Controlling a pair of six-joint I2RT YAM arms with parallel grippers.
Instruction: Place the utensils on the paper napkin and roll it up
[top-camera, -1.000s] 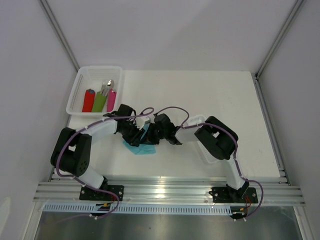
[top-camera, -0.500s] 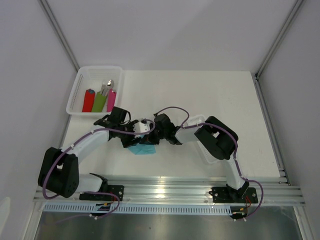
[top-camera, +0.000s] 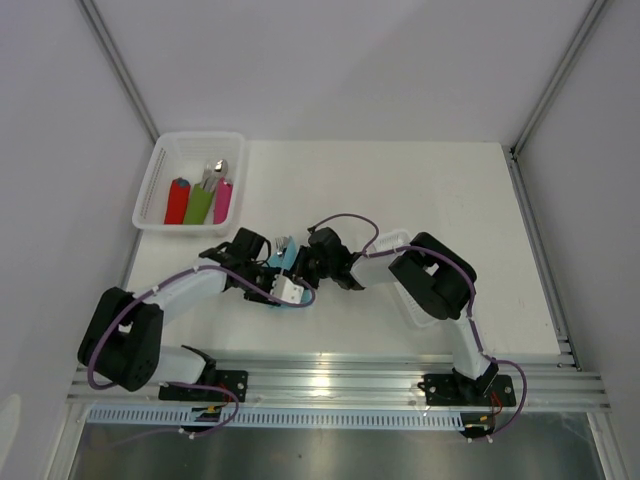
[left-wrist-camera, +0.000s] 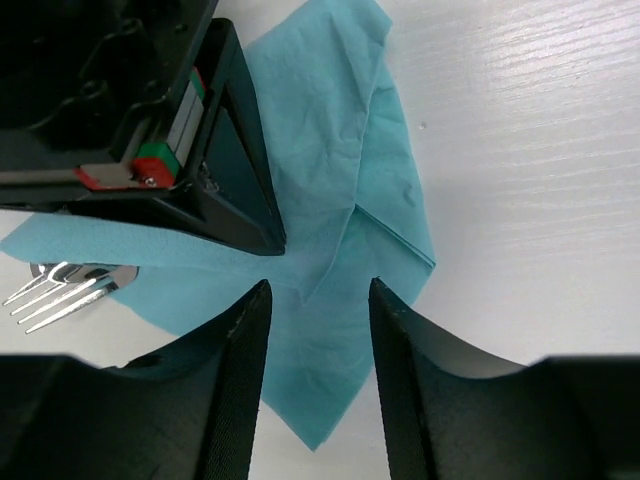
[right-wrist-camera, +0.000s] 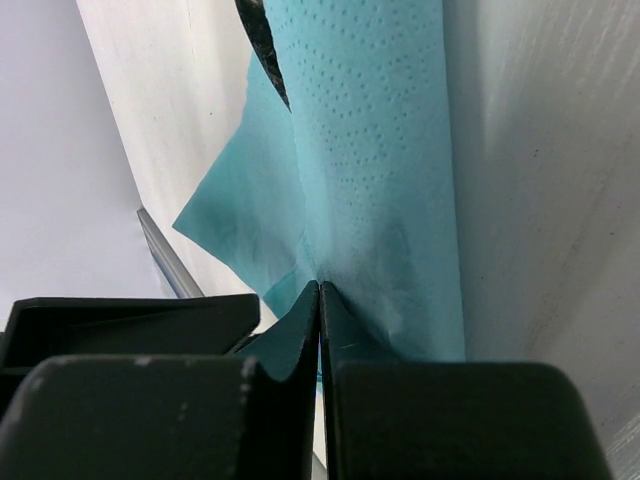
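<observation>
The teal paper napkin (left-wrist-camera: 340, 170) lies creased and partly folded over on the white table; it also shows in the top view (top-camera: 281, 258). Fork tines (left-wrist-camera: 58, 290) of the utensils poke out from under its left edge; the rest of the cutlery is hidden. My right gripper (right-wrist-camera: 319, 287) is shut, pinching a fold of the napkin (right-wrist-camera: 370, 150), and appears in the left wrist view as a black wedge (left-wrist-camera: 225, 170). My left gripper (left-wrist-camera: 318, 285) is open and empty, its fingers straddling the napkin's near corner. In the top view both grippers, left (top-camera: 284, 282) and right (top-camera: 300, 266), meet at the napkin.
A white basket (top-camera: 160, 170) at the far left holds red (top-camera: 177, 201), green (top-camera: 199, 203) and pink (top-camera: 222, 201) rolled napkins with silver tips. A white tray (top-camera: 392, 241) lies under the right arm. Grey walls surround the table; a metal rail (top-camera: 330, 380) runs along the near edge.
My left gripper has swung from the napkin's left side round to its near corner, now pointing down over it. The napkin is still held by the right gripper, which stayed put.
</observation>
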